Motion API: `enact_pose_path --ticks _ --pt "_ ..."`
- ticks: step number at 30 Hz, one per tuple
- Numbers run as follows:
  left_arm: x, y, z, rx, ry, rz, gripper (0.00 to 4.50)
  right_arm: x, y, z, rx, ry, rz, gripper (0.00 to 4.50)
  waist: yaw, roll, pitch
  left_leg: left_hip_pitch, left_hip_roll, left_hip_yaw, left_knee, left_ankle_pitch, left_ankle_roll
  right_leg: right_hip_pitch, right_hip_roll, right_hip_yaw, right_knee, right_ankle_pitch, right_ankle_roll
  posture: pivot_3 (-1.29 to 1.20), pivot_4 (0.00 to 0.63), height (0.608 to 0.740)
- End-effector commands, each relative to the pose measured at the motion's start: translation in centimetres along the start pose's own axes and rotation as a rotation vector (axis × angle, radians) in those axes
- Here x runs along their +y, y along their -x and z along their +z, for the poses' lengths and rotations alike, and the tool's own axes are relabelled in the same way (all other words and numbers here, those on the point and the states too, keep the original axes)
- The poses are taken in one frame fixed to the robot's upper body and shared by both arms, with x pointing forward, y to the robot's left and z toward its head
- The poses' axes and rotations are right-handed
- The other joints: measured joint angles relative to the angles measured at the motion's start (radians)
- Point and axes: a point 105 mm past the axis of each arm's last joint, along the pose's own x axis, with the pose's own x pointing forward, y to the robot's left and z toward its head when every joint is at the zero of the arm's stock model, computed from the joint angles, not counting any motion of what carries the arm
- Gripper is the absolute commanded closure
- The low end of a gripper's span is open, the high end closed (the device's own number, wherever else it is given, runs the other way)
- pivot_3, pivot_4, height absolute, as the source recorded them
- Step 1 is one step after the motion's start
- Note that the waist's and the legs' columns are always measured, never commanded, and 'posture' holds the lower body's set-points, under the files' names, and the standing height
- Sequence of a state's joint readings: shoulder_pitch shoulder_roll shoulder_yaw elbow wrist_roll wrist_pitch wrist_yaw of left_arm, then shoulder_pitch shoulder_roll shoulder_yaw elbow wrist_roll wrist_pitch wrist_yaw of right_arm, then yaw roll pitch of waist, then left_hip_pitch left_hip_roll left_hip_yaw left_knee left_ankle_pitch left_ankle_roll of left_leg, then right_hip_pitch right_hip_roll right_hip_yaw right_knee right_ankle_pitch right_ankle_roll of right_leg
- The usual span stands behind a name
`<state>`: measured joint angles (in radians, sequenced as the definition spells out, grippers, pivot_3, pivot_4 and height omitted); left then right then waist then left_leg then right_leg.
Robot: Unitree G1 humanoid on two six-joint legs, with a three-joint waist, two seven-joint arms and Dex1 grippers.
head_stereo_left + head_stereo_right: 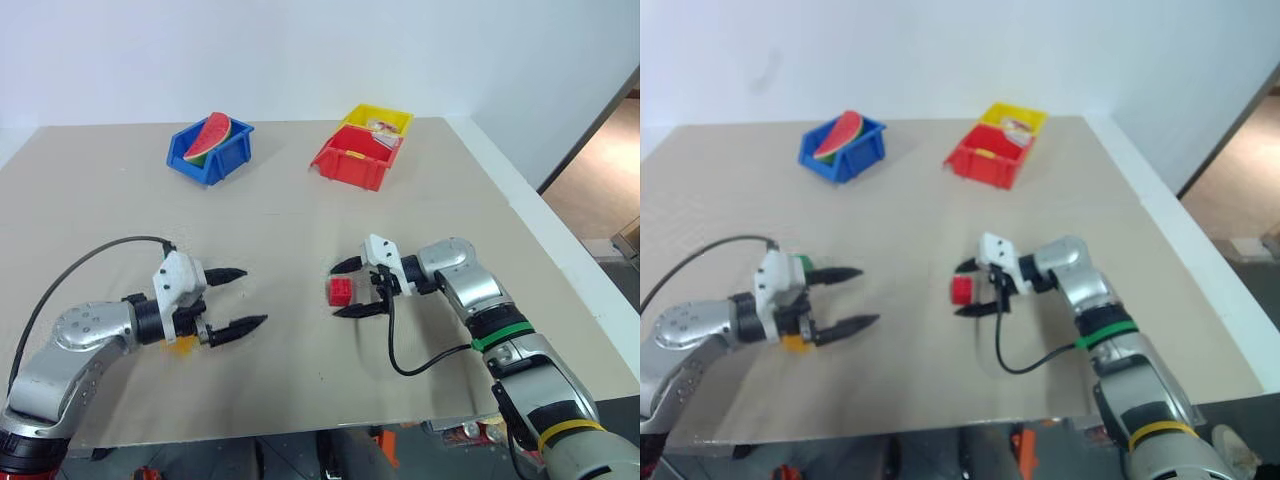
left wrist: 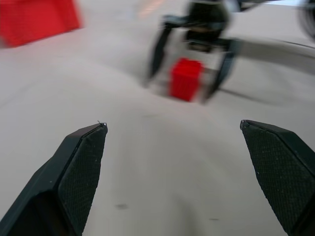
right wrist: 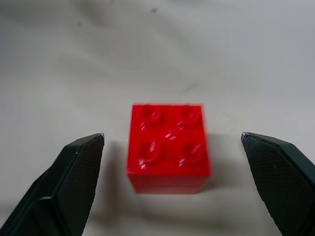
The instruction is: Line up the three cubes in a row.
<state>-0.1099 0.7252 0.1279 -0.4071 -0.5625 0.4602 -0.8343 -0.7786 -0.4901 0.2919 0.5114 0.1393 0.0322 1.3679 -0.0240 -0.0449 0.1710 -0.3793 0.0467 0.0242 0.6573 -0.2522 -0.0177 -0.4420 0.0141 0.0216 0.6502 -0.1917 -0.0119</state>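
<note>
Right now the right gripper (image 1: 350, 288) is standing wide open around the red cube (image 1: 341, 291). That cube is sitting on the desk (image 1: 300, 230) between the two fingers, studs up, with a clear gap to each finger in the right wrist view, so nothing is being gripped.

Left gripper (image 1: 240, 298) is also spread fully open and holding nothing, fingertips pointing across the desk toward the red cube, which is lying well ahead of it. In the left wrist view the red cube is showing past the fingertips with the right gripper straddling it.

Yellow-orange cube (image 1: 182, 345) is peeking out from just under the left gripper's body, behind the fingers; can't tell whether it is touching the gripper. Green cube (image 1: 805, 264) is showing as a sliver right beside the left gripper's white housing, on the far side, mostly hidden.

Beyond both grippers, toward the far edge of the desk: a blue bin (image 1: 210, 150) holding a watermelon slice (image 1: 207, 138), and a red bin (image 1: 354, 158) sitting against a yellow bin (image 1: 378, 121).
</note>
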Motion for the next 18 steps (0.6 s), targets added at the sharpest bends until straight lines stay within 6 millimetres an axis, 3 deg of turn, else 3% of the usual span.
enact_pose_path --ticks 1,5,7,11,18 --pt "3.4 1.5 1.2 -0.004 -0.003 0.23 0.0 -1.0 1.5 3.6 -0.104 0.071 -0.087 0.06 0.0 0.0 0.0 0.0 0.0 0.0 0.0 0.0 0.0 0.0 0.0 0.0 0.0 0.0 0.0 0.0 0.15 0.74" --pt "7.0 3.8 1.3 -0.029 0.064 0.543 0.0 -1.1 2.6 5.8 -0.174 0.097 -0.172 0.06 0.002 0.0 0.0 0.0 0.001 0.0 -0.001 0.0 0.0 0.0 0.0 0.0 0.0 0.0 0.0 0.0 0.15 0.74" --pt "7.9 4.7 1.2 -0.044 0.101 0.683 0.0 -0.6 2.7 6.1 -0.181 0.105 -0.182 0.06 0.002 0.0 0.0 0.0 0.001 0.0 -0.001 0.0 0.0 0.0 0.0 0.0 0.0 0.0 0.0 0.0 0.15 0.74" --pt "8.5 5.4 0.2 -0.054 0.179 0.904 0.0 0.3 2.7 6.0 -0.174 0.111 -0.188 0.06 0.002 -0.001 0.0 0.0 -0.001 0.0 -0.001 0.0 -0.001 0.001 -0.002 0.0 -0.001 0.0 0.001 0.0 0.15 0.74" --pt "7.3 3.3 -2.1 -0.017 0.287 1.0 0.0 0.2 2.8 5.9 -0.171 0.118 -0.204 0.06 0.002 -0.001 0.0 0.004 -0.001 0.002 0.0 0.001 -0.002 0.003 -0.001 0.003 -0.001 0.002 0.002 0.0 0.15 0.74"
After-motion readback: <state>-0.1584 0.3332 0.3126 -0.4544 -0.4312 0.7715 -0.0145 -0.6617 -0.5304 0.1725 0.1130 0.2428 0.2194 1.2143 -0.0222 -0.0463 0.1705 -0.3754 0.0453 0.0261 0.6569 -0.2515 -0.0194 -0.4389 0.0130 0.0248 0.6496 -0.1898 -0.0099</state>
